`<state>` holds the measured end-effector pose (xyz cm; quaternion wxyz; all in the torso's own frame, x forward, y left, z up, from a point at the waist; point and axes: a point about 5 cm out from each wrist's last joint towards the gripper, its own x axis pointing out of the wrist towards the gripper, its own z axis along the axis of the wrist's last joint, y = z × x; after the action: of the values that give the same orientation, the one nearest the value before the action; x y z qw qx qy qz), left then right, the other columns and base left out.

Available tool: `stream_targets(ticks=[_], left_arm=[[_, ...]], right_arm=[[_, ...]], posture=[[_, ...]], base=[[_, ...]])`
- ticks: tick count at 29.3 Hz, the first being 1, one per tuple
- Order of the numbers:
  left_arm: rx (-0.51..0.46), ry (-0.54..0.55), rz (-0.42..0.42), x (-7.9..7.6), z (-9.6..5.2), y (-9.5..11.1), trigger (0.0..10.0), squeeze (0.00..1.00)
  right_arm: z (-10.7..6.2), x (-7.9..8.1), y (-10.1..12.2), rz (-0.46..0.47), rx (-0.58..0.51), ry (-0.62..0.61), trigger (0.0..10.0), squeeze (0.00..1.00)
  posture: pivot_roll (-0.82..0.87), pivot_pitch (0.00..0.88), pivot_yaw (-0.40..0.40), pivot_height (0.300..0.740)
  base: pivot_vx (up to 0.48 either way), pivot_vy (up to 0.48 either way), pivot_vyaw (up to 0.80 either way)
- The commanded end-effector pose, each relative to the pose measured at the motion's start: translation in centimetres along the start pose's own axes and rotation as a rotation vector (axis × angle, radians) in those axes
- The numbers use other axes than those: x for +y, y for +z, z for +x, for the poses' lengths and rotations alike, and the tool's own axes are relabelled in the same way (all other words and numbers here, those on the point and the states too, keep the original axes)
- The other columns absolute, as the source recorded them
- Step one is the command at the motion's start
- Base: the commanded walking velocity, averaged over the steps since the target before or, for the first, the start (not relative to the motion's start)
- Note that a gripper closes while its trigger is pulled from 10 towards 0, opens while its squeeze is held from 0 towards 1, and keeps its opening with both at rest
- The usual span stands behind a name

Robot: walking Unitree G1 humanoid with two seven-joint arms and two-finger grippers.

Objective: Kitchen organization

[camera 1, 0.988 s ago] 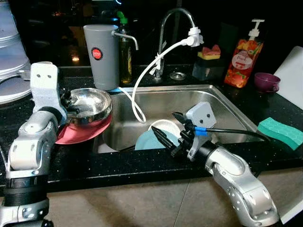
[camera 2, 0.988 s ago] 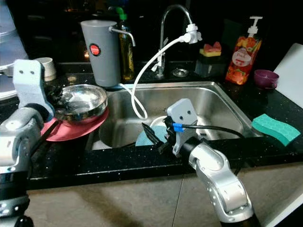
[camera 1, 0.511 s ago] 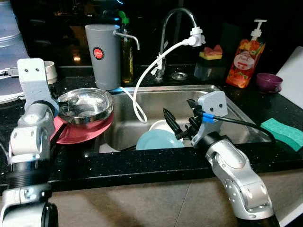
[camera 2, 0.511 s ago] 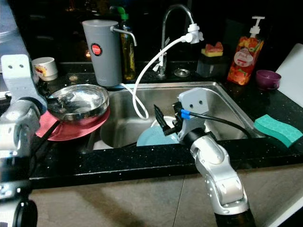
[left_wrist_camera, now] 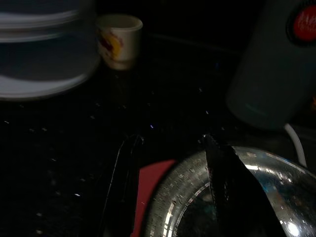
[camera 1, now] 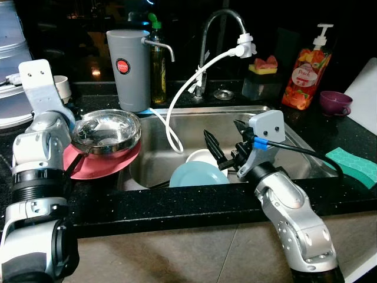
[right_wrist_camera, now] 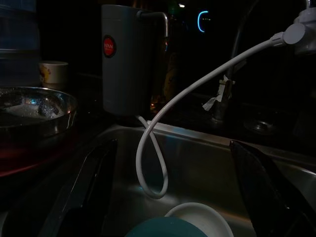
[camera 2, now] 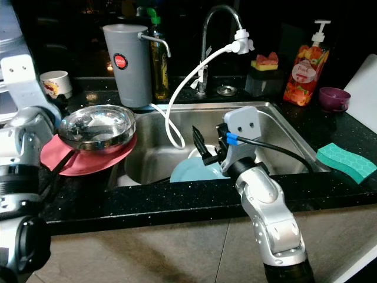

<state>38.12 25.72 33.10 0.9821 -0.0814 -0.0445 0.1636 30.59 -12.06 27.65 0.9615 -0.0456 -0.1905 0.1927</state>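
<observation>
My right gripper (camera 1: 222, 143) has risen out of the sink (camera 1: 277, 121) and now hangs open and empty above the teal plate (camera 1: 194, 175), so that dish still waits there. My left gripper (left_wrist_camera: 168, 163), fingers spread, sits at the steel bowl (camera 1: 106, 130) on the red plate (camera 1: 88, 168) on the desk, both fingers outside the rim, holding nothing.

A home kitchen, seen at the sink area. A stainless steel sink (camera 1: 277, 127) is set into a black speckled desk (camera 1: 177, 203), with a curved faucet (camera 1: 215, 26) and a white hose (camera 1: 188, 88) above it. Plates lie in the basin: a teal plate (camera 1: 194, 175) and a white bowl (camera 1: 200, 157). Around the sink stand a grey water filter jug (camera 1: 126, 71), a soap dispenser pouch (camera 1: 305, 71), a green sponge (camera 1: 352, 166), a purple cup (camera 1: 336, 101) and a steel bowl (camera 1: 106, 132) on a red plate (camera 1: 94, 166).
</observation>
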Motion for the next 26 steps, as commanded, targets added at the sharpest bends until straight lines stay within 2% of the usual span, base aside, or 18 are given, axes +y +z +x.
stream_targets(ticks=[1, 6, 9, 13, 15, 26], left_arm=[[0.030, -0.015, -0.003, -0.3, 0.3, -0.5, 10.0, 0.00], [0.098, 0.016, 0.039, 0.4, 0.5, -2.2, 10.0, 0.00], [0.105, 0.028, 0.047, 0.7, 0.7, -2.5, 10.0, 0.00], [0.118, 0.029, 0.047, 0.9, 0.9, -2.7, 10.0, 0.00], [0.144, 0.020, 0.018, 0.9, 0.9, -3.1, 10.0, 0.00], [0.156, 0.012, 0.002, 1.1, 0.9, -3.2, 10.0, 0.00]], right_arm=[[0.0, 0.0, 0.1, -0.002, -0.012, -0.006, 10.0, 0.00], [-0.1, -0.2, 0.1, -0.004, -0.012, -0.012, 10.0, 0.00], [-0.1, -0.2, 0.1, -0.003, -0.013, -0.015, 10.0, 0.00], [0.0, -0.2, 0.1, 0.002, -0.020, -0.021, 10.0, 0.00], [0.0, -0.2, 0.2, 0.005, -0.025, -0.022, 10.0, 0.00], [0.0, -0.3, 0.3, 0.006, -0.029, -0.028, 10.0, 0.00]], posture=[[0.01, 0.124, -0.003, 0.740], [0.01, 0.123, 0.001, 0.740], [0.01, 0.123, 0.001, 0.740], [0.01, 0.122, 0.001, 0.740], [0.01, 0.122, 0.001, 0.740], [0.01, 0.118, 0.002, 0.740]], base=[[0.000, 0.000, 0.00], [0.000, 0.000, 0.00], [0.000, 0.000, 0.00], [0.000, 0.000, 0.00], [0.000, 0.000, 0.00], [0.000, 0.000, 0.00]])
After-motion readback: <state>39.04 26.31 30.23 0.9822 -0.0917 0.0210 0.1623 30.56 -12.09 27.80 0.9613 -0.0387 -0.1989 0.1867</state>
